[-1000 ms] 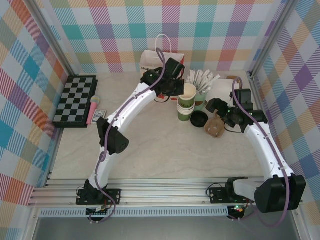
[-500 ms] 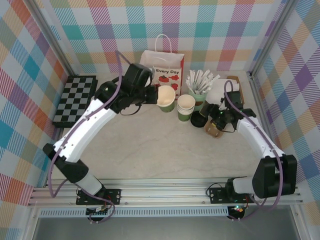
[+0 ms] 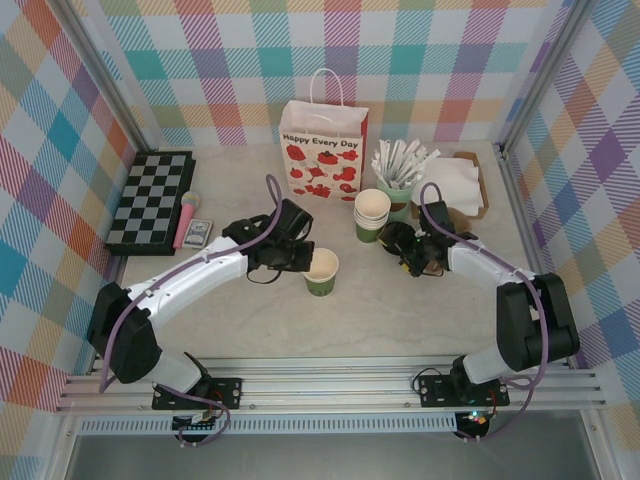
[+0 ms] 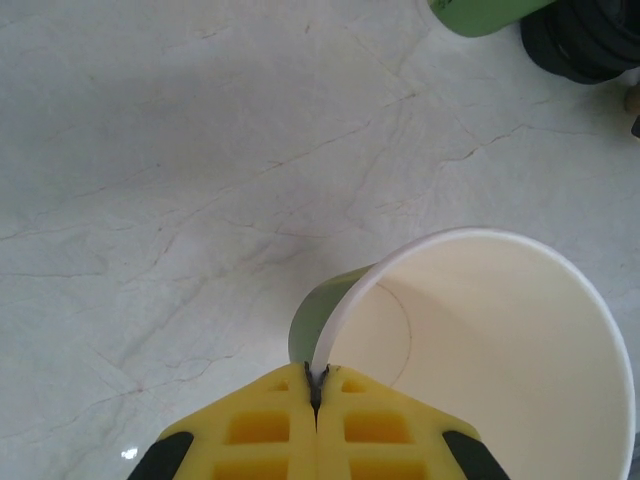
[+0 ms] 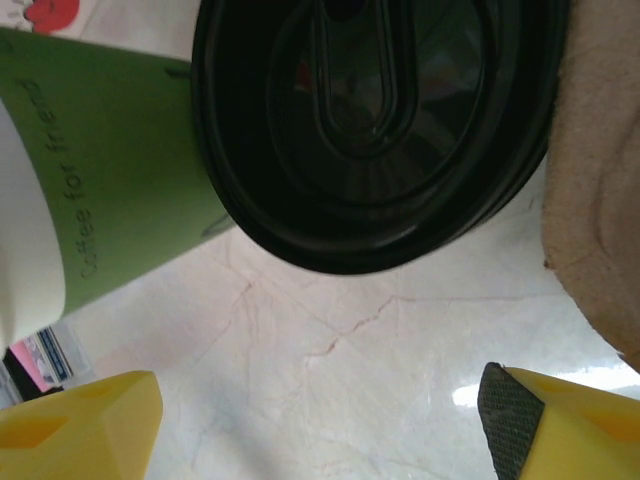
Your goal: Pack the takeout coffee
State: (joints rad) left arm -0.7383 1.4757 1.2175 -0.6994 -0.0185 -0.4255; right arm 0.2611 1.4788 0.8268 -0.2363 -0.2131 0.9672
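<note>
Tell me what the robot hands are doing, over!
Left hand shut on rim of lidless green cup. Right hand open by black lid, not gripping. Stack of cups sits close beside the lid.

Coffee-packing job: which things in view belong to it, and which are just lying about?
Job: single green cup, rim pinched by the left gripper; black lid, ahead of the open right gripper; probably the paper bag.
Lying about: cup stack; mint cup of sticks; chessboard; napkin tray.
</note>
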